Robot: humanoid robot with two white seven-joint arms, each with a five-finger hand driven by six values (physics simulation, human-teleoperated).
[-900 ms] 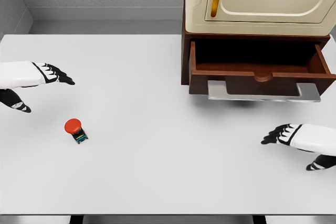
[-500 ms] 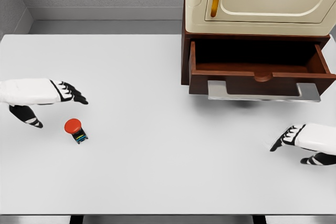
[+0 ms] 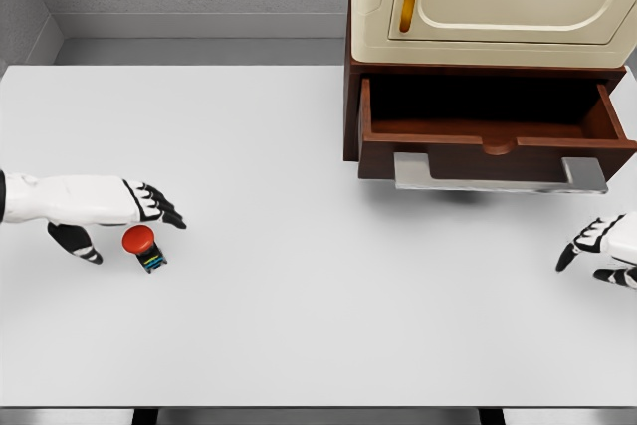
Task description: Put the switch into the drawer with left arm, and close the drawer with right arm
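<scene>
White tabletop [image 3: 299, 325] runs bare and wide along its near edge, no writing readable on anything. Toward the left, the switch [image 3: 144, 246], red cap on a dark base, sits on the table, with the left hand [image 3: 124, 211] just above it, fingers spread, thumb dropped beside the cap, gripping nothing. At the right edge the right hand [image 3: 602, 246] hangs loosely open. Beyond, the brown drawer [image 3: 493, 141] stands pulled out under a cream cabinet [image 3: 498, 2], well apart from the switch.
</scene>
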